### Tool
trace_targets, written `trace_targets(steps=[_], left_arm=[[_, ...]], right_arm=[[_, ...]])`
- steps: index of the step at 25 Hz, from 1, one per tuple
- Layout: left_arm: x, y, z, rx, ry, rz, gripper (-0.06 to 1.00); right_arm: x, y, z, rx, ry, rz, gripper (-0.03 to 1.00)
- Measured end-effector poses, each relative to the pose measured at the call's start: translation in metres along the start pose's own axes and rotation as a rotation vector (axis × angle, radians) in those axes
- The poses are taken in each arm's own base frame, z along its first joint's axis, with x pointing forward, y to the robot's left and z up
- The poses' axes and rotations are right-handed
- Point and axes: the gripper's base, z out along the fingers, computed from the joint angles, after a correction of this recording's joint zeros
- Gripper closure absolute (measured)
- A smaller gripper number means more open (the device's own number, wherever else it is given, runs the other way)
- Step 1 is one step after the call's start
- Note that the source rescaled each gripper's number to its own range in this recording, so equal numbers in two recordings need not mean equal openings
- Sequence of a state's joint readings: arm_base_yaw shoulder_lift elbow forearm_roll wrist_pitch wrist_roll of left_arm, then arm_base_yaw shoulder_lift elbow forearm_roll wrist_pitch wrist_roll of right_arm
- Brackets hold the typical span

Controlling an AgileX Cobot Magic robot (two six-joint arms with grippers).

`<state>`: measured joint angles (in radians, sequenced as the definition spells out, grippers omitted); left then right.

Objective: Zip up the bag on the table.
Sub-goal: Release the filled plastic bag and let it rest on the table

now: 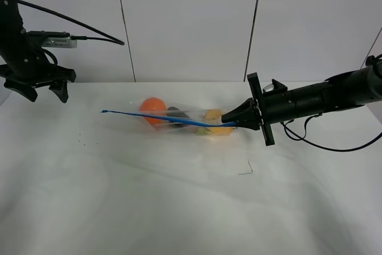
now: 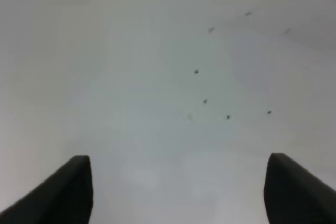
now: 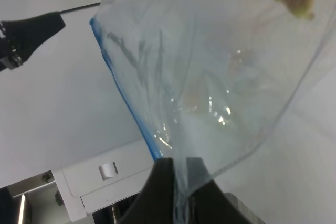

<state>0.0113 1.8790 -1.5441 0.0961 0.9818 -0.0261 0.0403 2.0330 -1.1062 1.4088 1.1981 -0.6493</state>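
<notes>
White desk fills the foreground, bare apart from a small dark angled mark right of centre and a scatter of dark specks out to the left. Further back, around the middle, lies the bag, clear and crinkled. Its blue zip strip runs as a thin line from a free tip on the left across to the right. Through the plastic there is something round and orange at the left end, a dark purple piece just beside it, and a yellow piece at the right end.

Over to the right tool: it reaches in low from the right side, pinched narrow on the bag's right-hand end, right where the blue strip finishes. The right wrist view confirms it, with both black fingers pressed close and the plastic caught between them, the blue strip running away along one edge. Whether the zip itself is sealed, I cannot tell.

And the left tool hangs over the far left of the desk, well apart from the bag. Its fingers are spread wide with nothing held, only bare desk and a few specks showing between them in its wrist view.
</notes>
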Motion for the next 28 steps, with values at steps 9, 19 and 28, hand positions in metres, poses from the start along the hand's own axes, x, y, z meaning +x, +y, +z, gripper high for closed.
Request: trace_targets(steps=[9, 19, 28], left_arm=[[0.015, 0.001, -0.005, -0.014, 0.178, -0.003, -0.05], [0.048, -0.01, -0.022, 0.123, 0.194, 0.025, -0.05], [0.153, -0.005, -0.053, 0.092, 0.21, 0.036, -0.05]], right_arm=[[0.0, 0.0, 0.0, 0.001, 0.0, 0.0, 0.97], [0.0, 0.0, 0.0, 0.002, 0.001, -0.001, 0.97], [0.0, 0.0, 0.0, 0.004, 0.002, -0.002, 0.97]])
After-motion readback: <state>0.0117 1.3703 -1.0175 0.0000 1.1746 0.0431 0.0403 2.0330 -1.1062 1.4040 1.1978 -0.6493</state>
